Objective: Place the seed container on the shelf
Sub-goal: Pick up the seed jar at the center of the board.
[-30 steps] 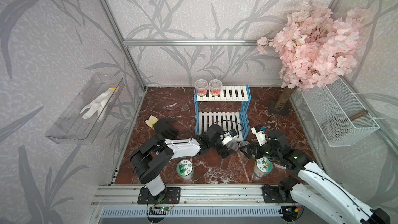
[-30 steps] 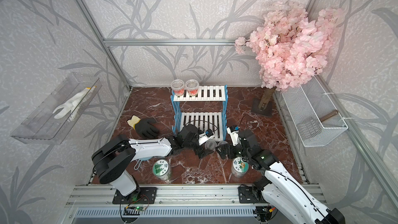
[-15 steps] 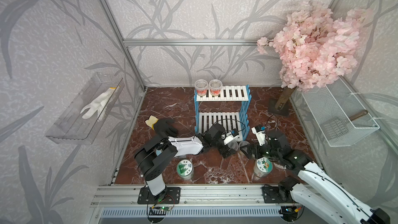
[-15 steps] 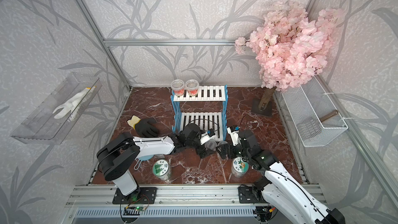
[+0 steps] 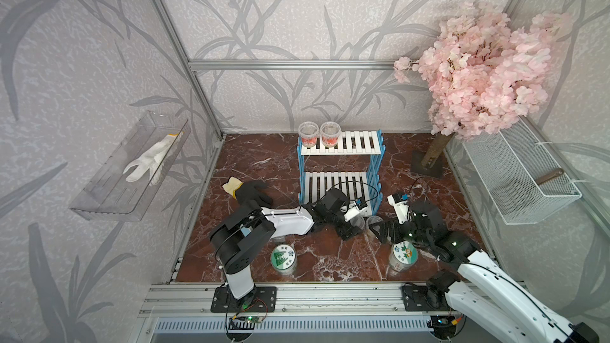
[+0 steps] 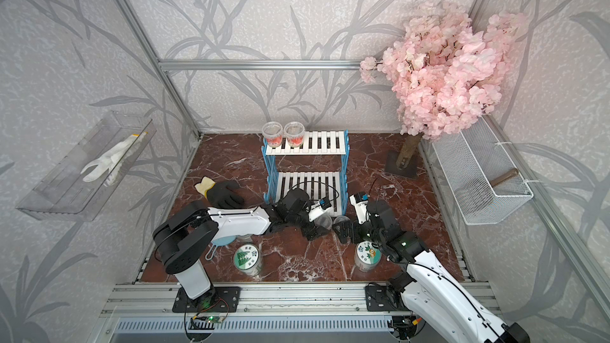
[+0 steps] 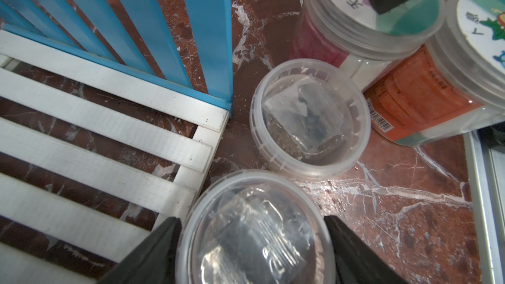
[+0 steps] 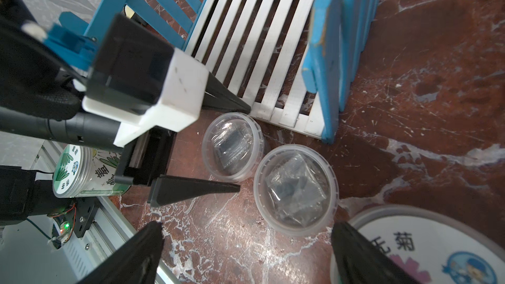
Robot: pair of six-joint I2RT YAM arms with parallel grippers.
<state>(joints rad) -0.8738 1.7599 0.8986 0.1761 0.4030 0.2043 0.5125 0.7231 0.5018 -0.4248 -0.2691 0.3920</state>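
Two small clear seed tubs stand on the floor by the front corner of the shelf (image 5: 358, 144), a two-tier rack with white slats and blue picket sides. My left gripper (image 7: 251, 218) is open around the nearer tub, the seed container (image 7: 254, 230), with a black finger on each side of its lid. That container still stands on the floor (image 8: 232, 147). My right gripper (image 8: 247, 225) is open, and the second tub (image 8: 296, 189) lies just ahead of its fingertips. In both top views the two grippers (image 5: 353, 227) (image 6: 343, 232) meet low in front of the bottom tier.
Two red-filled tubs (image 5: 319, 133) occupy the top tier's left end. Jars with printed lids stand near the front edge (image 5: 283, 256) (image 5: 404, 252). A black glove (image 5: 251, 191) lies left of the shelf. The blossom tree's base (image 5: 429, 163), a wire basket (image 5: 525, 173) and a clear wall tray (image 5: 132, 166) line the sides.
My left gripper's jaws have closed a little around the seed container. The left arm's elbow has shifted slightly. The right arm has stayed put.
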